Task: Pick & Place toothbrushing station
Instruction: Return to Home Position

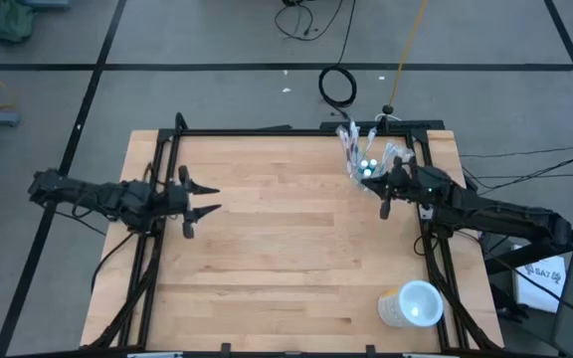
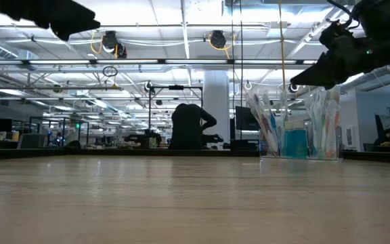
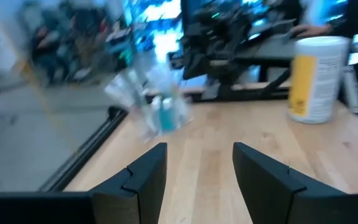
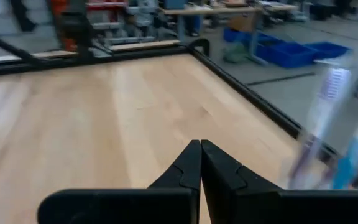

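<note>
The toothbrushing station is a clear tumbler (image 1: pixel 364 159) holding toothbrushes and blue tubes. It stands on its base near the table's far right corner, and it also shows in the low view (image 2: pixel 296 132) and, blurred, in the left wrist view (image 3: pixel 157 109). My right gripper (image 1: pixel 384 194) is shut and hovers just beside the tumbler on its near side, above the brush tops (image 2: pixel 317 71), touching nothing. In its own wrist view the shut fingers (image 4: pixel 199 149) point across the bare wood, and the brushes (image 4: pixel 331 124) show at the picture's edge. My left gripper (image 1: pixel 210 199) is open and raised over the table's left side (image 3: pixel 197 168).
A larger whitish cup with a yellow side (image 1: pixel 411 303) stands near the table's near right corner and also shows in the left wrist view (image 3: pixel 316 78). A black frame rail (image 1: pixel 286 130) runs along the table's far edge. The middle of the wooden top (image 1: pixel 296 239) is bare.
</note>
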